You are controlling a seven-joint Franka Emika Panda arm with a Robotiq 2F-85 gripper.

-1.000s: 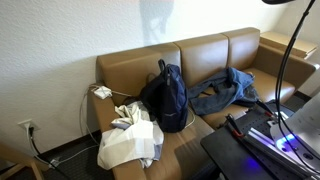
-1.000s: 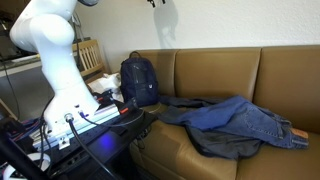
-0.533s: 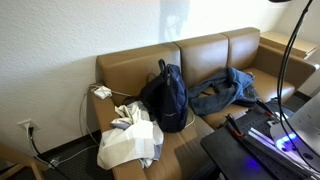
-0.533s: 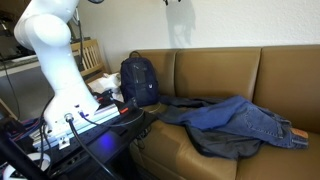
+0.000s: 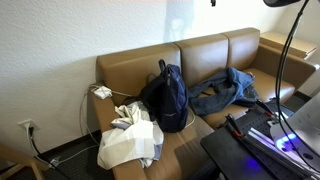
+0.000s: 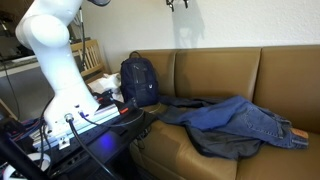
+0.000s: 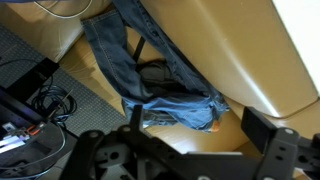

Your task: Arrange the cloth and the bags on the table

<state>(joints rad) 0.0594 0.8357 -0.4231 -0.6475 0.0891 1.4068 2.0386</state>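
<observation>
A blue denim cloth [image 5: 225, 92] lies crumpled on the brown sofa, spread over the seat [image 6: 235, 122]. A dark backpack [image 5: 167, 95] stands upright against the sofa back and also shows in an exterior view [image 6: 138, 80]. A white cloth [image 5: 130, 140] slumps at the sofa's end by the armrest. My gripper [image 6: 178, 4] hangs high above the sofa, barely showing at the top edge of both exterior views [image 5: 212, 3]. In the wrist view the gripper [image 7: 197, 120] is open and empty, far above the denim cloth [image 7: 160, 80].
The brown sofa [image 5: 205, 55] stands against a white wall. The robot base [image 6: 68, 108] and a dark stand with cables [image 6: 90, 135] sit in front of the sofa. A white charger and cable [image 5: 102, 92] rest on the armrest. A wooden chair [image 6: 90, 55] stands behind.
My gripper has drifted sideways along the top of the views, above the sofa toward the denim cloth. Nothing on the sofa has moved.
</observation>
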